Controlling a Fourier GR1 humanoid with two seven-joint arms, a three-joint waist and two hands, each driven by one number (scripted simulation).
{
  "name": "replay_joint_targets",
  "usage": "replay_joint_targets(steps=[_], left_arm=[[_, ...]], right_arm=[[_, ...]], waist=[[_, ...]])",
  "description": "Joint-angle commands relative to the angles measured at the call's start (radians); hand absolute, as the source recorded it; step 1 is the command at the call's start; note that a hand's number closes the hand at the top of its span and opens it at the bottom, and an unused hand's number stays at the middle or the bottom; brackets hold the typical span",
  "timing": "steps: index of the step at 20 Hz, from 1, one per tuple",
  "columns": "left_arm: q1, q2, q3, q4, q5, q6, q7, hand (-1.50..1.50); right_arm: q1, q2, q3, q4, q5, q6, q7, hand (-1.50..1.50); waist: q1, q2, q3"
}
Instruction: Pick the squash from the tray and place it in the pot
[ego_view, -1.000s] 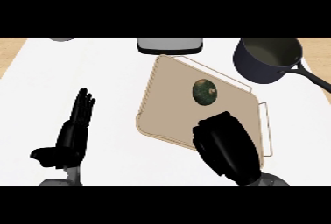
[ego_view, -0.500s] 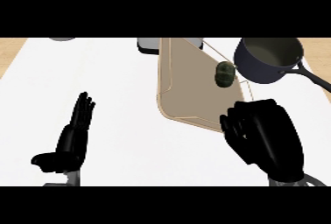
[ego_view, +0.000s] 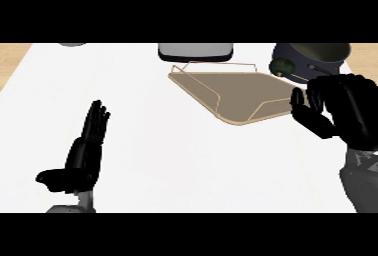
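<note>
The squash (ego_view: 281, 66), small, round and dark green, lies beside the tan tray's (ego_view: 221, 92) far right corner, touching the dark pot's (ego_view: 310, 56) side. I cannot tell whether it rests on the tray or on the counter. The tray sits skewed on the white counter, its wire rim raised. My right hand (ego_view: 336, 112) is at the tray's right edge, fingers curled and palm facing left, just below the pot. It holds nothing. Far to the left, my left hand (ego_view: 85, 150) rests open with its fingers up.
A grey box-like object (ego_view: 196, 50) stands at the back, just behind the tray. A small grey thing (ego_view: 71, 44) shows at the far left back. The wooden counter strip (ego_view: 11, 60) runs along the left edge.
The tray has swung round and slid toward the back right. The squash has moved with it, ending against the pot. My right hand has shifted right; the left has stayed still.
</note>
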Motion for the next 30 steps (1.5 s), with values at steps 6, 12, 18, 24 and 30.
replay_joint_targets(steps=[6, 12, 18, 24, 30], left_arm=[[0.007, -0.003, 0.006, -0.005, -0.005, -0.017, 0.002, 0.00], [0.008, 0.018, 0.021, -0.008, 0.013, -0.060, -0.003, 0.00], [-0.044, -0.026, 0.018, 0.054, -0.024, -0.014, -0.010, 0.00], [-0.021, -0.010, 0.005, 0.015, -0.014, -0.050, -0.016, 0.00], [-0.026, -0.015, 0.011, 0.022, -0.004, -0.058, -0.010, 0.00]], right_arm=[[-0.188, -0.110, -0.206, 0.424, -0.066, -0.049, -0.204, 1.50], [-0.262, -0.121, -0.229, 0.774, -0.078, -0.111, -0.398, 1.50], [-0.360, -0.159, -0.253, 1.061, -0.056, -0.117, -0.507, 1.50], [-0.424, -0.164, -0.242, 1.320, 0.042, -0.154, -0.383, 1.50], [-0.477, -0.206, -0.352, 1.464, -0.084, -0.067, -0.609, -1.50]], waist=[[0.009, 0.005, 0.002], [0.020, 0.009, 0.002], [0.016, 0.009, 0.002], [0.041, 0.018, 0.003], [0.044, 0.022, 0.006]])
